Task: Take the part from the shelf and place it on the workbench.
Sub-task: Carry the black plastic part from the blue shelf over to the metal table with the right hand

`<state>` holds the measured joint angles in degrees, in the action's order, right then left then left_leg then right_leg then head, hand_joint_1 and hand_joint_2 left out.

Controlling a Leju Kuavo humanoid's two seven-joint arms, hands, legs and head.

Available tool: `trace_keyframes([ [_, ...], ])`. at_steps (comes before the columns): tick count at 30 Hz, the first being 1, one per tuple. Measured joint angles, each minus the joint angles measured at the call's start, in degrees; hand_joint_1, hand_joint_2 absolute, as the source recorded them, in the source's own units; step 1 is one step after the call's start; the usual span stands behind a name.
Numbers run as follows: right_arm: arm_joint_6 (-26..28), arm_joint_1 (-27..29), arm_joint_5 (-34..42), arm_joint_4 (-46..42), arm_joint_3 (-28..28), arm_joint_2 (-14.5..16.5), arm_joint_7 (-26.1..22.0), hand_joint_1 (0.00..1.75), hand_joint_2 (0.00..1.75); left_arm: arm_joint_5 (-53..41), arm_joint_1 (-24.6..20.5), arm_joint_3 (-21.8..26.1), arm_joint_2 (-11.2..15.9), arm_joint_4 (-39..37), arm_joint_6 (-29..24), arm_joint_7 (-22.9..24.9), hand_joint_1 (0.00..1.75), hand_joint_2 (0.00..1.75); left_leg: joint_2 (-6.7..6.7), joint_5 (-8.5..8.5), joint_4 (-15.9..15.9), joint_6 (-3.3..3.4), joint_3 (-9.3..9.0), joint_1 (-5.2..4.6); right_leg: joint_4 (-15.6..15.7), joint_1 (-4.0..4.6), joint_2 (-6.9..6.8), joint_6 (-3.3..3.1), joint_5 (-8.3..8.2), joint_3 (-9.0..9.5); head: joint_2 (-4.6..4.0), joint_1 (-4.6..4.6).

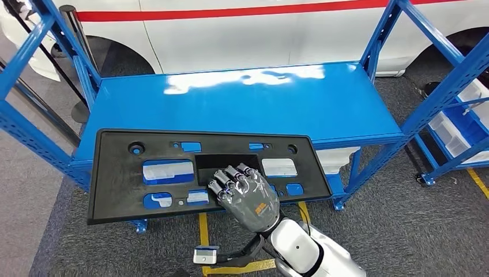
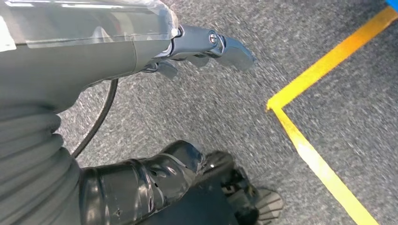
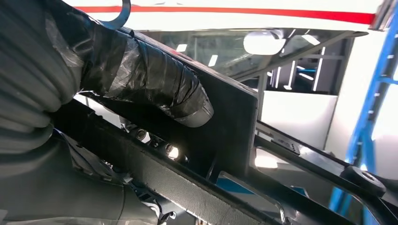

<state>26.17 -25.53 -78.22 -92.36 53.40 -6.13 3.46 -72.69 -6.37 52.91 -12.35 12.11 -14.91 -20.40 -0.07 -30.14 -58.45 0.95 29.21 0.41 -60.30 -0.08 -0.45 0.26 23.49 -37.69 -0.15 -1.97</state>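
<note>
Right hand grips the black part, thumb pressed on it.

Shelf top open beyond the part
Blue shelf bare behind the black part — uprights flank both ends.

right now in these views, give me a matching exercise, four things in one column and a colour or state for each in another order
Things:
1. part
2. shelf
3. right hand
4. floor tape

Colour or state:
A. yellow, laid in a corner on grey carpet
B. black flat panel with cut-outs, overhanging the front edge
C. glossy blue metal surface
D. fingers hooked into the panel's central opening

Pairs: 1-B, 2-C, 3-D, 4-A
</note>
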Motion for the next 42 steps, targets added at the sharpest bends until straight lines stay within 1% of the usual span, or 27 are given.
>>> trace_keyframes([
  [1,0.07,0.2,0.32,0.01,0.0,-0.03,-0.13,1.75,1.75,0.01,0.0,0.01,0.0,0.0,0.0,-0.01,0.0,1.75,0.1,0.51,0.15,0.5,0.27,0.08,-0.52,-0.07,0.09,0.33,0.72,-0.32,0.0,-0.01],
  [2,0.08,0.38,0.73,0.02,0.0,-0.07,-0.33,1.75,1.75,0.03,-0.02,0.01,0.0,0.0,-0.01,-0.01,0.0,1.75,0.22,1.06,0.32,1.0,0.69,0.18,-2.04,-0.14,0.19,0.63,2.37,-0.95,0.0,-0.02],
  [5,0.0,0.86,2.32,0.11,0.0,-0.12,-1.11,1.75,1.75,0.16,-0.05,0.01,0.01,0.0,-0.02,-0.02,0.0,1.75,0.45,2.51,0.3,1.76,2.4,0.07,-12.31,-0.38,0.32,1.29,9.72,-4.22,0.0,-0.03],
  [6,-0.04,1.03,2.84,0.15,0.0,-0.15,-1.32,1.75,1.75,0.2,-0.02,0.01,0.01,0.0,-0.02,-0.02,0.0,1.75,0.5,2.95,0.23,1.79,3.06,0.02,-15.24,-0.43,0.32,1.41,10.73,-4.81,0.0,-0.03],
  [7,-0.06,1.19,3.24,0.18,0.0,-0.18,-1.48,1.75,1.75,0.25,0.0,0.02,0.02,0.0,-0.02,-0.02,0.0,1.75,0.53,3.36,0.15,1.75,3.69,-0.03,-16.46,-0.48,0.32,1.44,10.54,-4.54,0.0,-0.03],
  [8,-0.08,1.34,3.49,0.2,0.0,-0.21,-1.61,1.75,1.75,0.28,0.01,0.02,0.02,0.0,-0.02,-0.02,0.0,1.75,0.54,3.72,0.09,1.69,4.25,-0.06,-15.49,-0.54,0.32,1.38,9.35,-3.19,0.0,-0.03],
  [10,-0.07,1.47,3.76,0.21,0.0,-0.24,-1.75,1.75,1.75,0.34,0.01,0.03,0.01,0.0,0.02,-0.14,0.0,1.75,0.49,4.3,-0.01,1.44,4.99,-0.1,-8.17,-0.58,0.32,0.96,6.64,2.28,0.0,-0.02],
  [12,-0.05,1.51,4.01,0.19,0.0,-0.23,-1.78,1.75,1.75,0.32,-0.02,0.03,-0.01,0.0,0.1,-0.53,0.0,1.75,0.46,4.78,-0.04,0.94,5.34,-0.22,-0.6,-0.27,0.37,0.37,6.19,7.17,0.0,-0.01],
  [13,-0.03,1.54,4.13,0.18,0.0,-0.24,-1.78,1.75,1.75,0.32,-0.03,0.03,-0.01,0.0,0.15,-0.71,0.0,1.75,0.48,5.02,-0.02,0.61,5.42,-0.23,1.28,-0.06,0.4,0.1,6.5,8.18,0.0,-0.01],
  [15,0.02,1.82,4.37,0.16,-0.01,-0.26,-1.78,1.75,1.75,0.34,-0.04,0.03,-0.03,0.0,0.17,-0.86,0.0,1.75,0.56,5.54,0.09,-0.19,5.53,-0.22,2.28,0.11,0.48,-0.6,6.22,8.21,0.0,-0.01],
  [17,0.12,2.28,4.55,0.15,-0.04,-0.27,-1.78,1.75,1.75,0.36,0.02,0.03,-0.03,0.0,0.15,-0.87,0.0,1.75,0.5,4.39,-1.15,-0.8,6.35,-0.12,2.89,-0.04,0.51,-1.52,5.35,7.94,0.0,0.02],
  [18,0.23,2.59,4.62,0.15,-0.06,-0.28,-1.78,1.75,1.75,0.38,0.06,0.03,-0.02,0.0,0.14,-0.87,0.0,1.75,0.44,2.63,-3.37,-1.01,7.35,-0.1,3.12,-0.14,0.51,-1.95,4.9,7.7,0.0,0.05],
  [20,0.72,3.52,4.82,0.16,-0.15,-0.32,-1.74,1.75,1.75,0.45,0.15,0.04,-0.02,0.0,0.13,-0.87,0.0,1.75,0.38,-1.8,-10.52,-1.29,10.11,0.0,3.03,0.04,0.5,-2.41,4.39,6.97,0.0,0.1],
  [21,1.11,4.2,4.9,0.16,-0.22,-0.37,-1.68,1.75,1.75,0.5,0.19,0.05,-0.02,0.0,0.11,-0.87,0.0,1.75,0.38,-3.24,-13.91,-1.4,11.23,0.03,2.9,0.15,0.52,-2.51,4.23,6.62,0.0,0.1],
  [22,1.62,4.97,4.96,0.17,-0.32,-0.47,-1.62,1.75,1.75,0.56,0.26,0.07,-0.01,0.0,0.1,-0.87,0.0,1.75,0.38,-3.5,-15.57,-1.46,11.51,0.03,2.72,0.24,0.58,-2.54,4.14,6.32,0.0,0.1],
  [23,2.19,5.74,4.96,0.17,-0.47,-0.59,-1.54,1.75,1.75,0.63,0.33,0.08,0.0,0.0,0.09,-0.87,0.0,1.75,0.35,-2.66,-15.05,-1.45,10.73,0.04,2.47,0.28,0.73,-2.54,4.1,6.06,0.0,0.1],
  [26,4.33,7.96,4.38,0.14,-1.36,-0.9,-1.14,1.75,1.75,0.96,0.48,0.12,0.04,0.0,0.01,-0.93,0.0,1.75,-0.72,1.67,-4.86,-0.95,4.34,0.04,1.54,0.32,1.47,-2.31,4.2,5.35,0.0,0.09],
  [28,6.36,10.3,3.4,-0.12,-2.78,-1.06,-0.79,1.75,1.75,1.19,0.69,0.18,0.08,0.0,-0.05,-1.08,0.0,1.75,-1.82,2.12,-0.76,-0.52,2.07,0.0,1.2,0.29,1.88,-1.85,4.11,4.87,0.0,0.09],
  [29,7.63,11.87,2.74,-0.39,-3.83,-1.16,-0.67,1.75,1.75,1.27,0.84,0.23,0.1,0.0,-0.07,-1.19,0.0,1.75,-2.06,1.92,-0.31,-0.38,1.82,-0.07,1.18,0.26,2.1,-1.55,3.96,4.65,0.0,0.09],
  [32,10.97,16.94,0.53,-1.86,-7.49,-1.62,-0.54,1.75,1.75,1.53,1.3,0.38,0.11,0.0,-0.15,-1.51,0.0,1.75,-1.09,2.36,0.67,0.41,1.83,0.21,0.27,0.34,2.36,-0.66,4.53,4.16,0.0,0.05],
  [34,12.35,19.77,-0.5,-2.99,-9.82,-2.0,-0.55,1.75,1.75,1.66,1.42,0.44,0.1,0.0,-0.17,-1.7,0.0,1.75,-0.28,2.66,1.09,1.09,1.8,0.37,-4.34,0.18,1.7,-0.1,7.46,2.04,0.0,-0.04],
  [36,12.91,21.82,-0.93,-3.7,-11.67,-2.27,-0.57,1.75,1.75,1.73,1.52,0.5,0.11,0.0,-0.17,-1.75,0.0,1.75,0.55,2.7,1.04,1.32,1.99,0.28,-11.67,-0.2,1.32,0.39,10.7,-1.48,0.0,-0.09],
  [37,12.92,22.67,-1.0,-3.88,-12.34,-2.38,-0.59,1.75,1.75,1.74,1.57,0.53,0.13,0.0,-0.17,-1.75,0.0,1.75,1.0,2.7,0.98,1.31,2.05,0.26,-14.09,-0.45,1.23,0.6,11.25,-2.61,0.0,-0.09],
  [38,12.92,23.39,-1.01,-4.04,-12.98,-2.48,-0.59,1.75,1.75,1.74,1.59,0.56,0.14,0.0,-0.17,-1.74,0.0,1.75,1.42,2.69,0.91,1.29,2.08,0.25,-14.37,-0.71,1.1,0.79,10.68,-2.69,0.0,-0.09],
  [39,12.92,23.95,-1.02,-4.21,-13.51,-2.56,-0.6,1.75,1.75,1.74,1.58,0.6,0.14,0.0,-0.17,-1.75,0.0,1.75,1.81,2.64,0.82,1.22,2.09,0.26,-12.36,-0.97,0.85,0.95,9.13,-1.61,0.0,-0.1],
  [40,12.92,24.32,-1.05,-4.41,-13.97,-2.62,-0.61,1.75,1.75,1.74,1.55,0.62,0.14,0.0,-0.17,-1.75,0.0,1.75,2.17,2.56,0.67,1.1,2.08,0.27,-8.64,-1.2,0.33,1.09,7.1,0.37,0.0,-0.1],
  [42,12.95,24.76,-1.44,-4.87,-14.76,-2.65,-0.59,1.75,1.75,1.79,1.48,0.71,0.15,0.0,-0.17,-1.77,0.0,1.75,2.71,2.3,0.27,0.58,2.18,0.09,-1.68,-1.13,-1.06,1.01,4.69,3.83,0.0,-0.07],
])
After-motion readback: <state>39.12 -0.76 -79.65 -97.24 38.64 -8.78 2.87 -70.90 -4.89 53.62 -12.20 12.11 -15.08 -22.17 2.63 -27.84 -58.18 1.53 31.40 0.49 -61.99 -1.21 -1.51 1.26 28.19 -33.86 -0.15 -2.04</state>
